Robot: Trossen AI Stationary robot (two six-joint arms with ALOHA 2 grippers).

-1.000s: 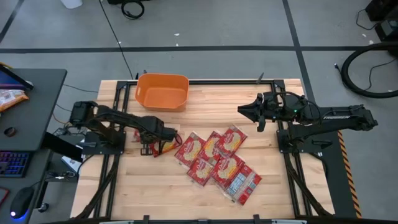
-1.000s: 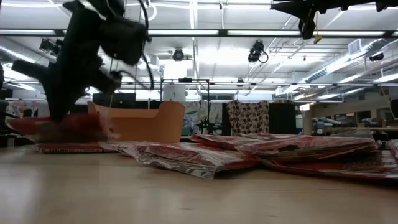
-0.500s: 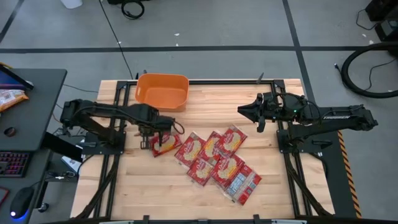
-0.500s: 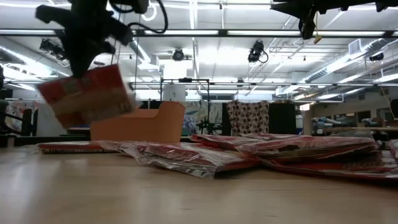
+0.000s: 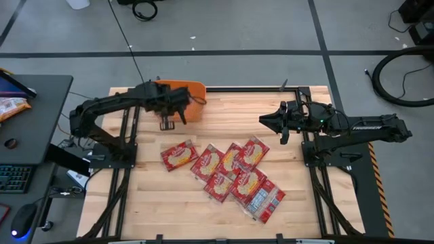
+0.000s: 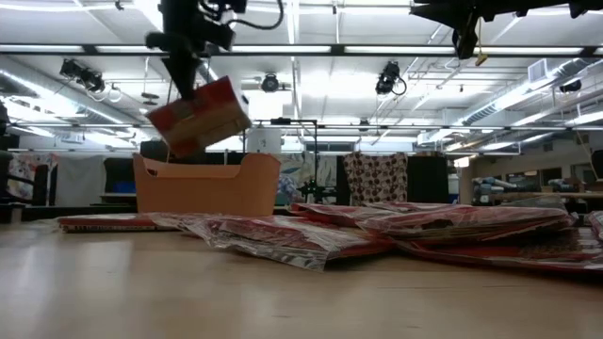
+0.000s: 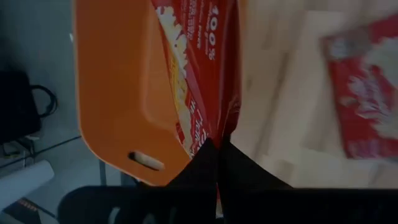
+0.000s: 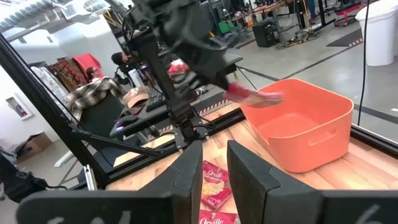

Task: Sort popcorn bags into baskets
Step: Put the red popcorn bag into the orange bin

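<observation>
Holding one popcorn bag (image 6: 198,117) pinched between its jaws, the left gripper (image 5: 178,106) hangs above the near rim of the orange basket (image 5: 195,89). The bag is clear of the worktop (image 5: 305,196) and tilted; in the low view its lower edge sits just above the basket (image 6: 207,185) rim. In the left wrist view the red bag (image 7: 199,68) hangs from the closed jaws, partly over the basket (image 7: 115,93) opening. The basket interior (image 8: 298,127) visible in the right wrist view shows no bags resting inside.

Basket position: 11 o'clock on the worktop, against the far edge.

Remaining popcorn bags (image 5: 227,169) lie flat in an overlapping cluster at centre, running toward 5 o'clock. One separate bag (image 5: 178,155) lies at the cluster's 9 o'clock side.

The right gripper (image 5: 266,120) is held above the worktop at 2 o'clock, jaws slightly spread and holding nothing.
</observation>
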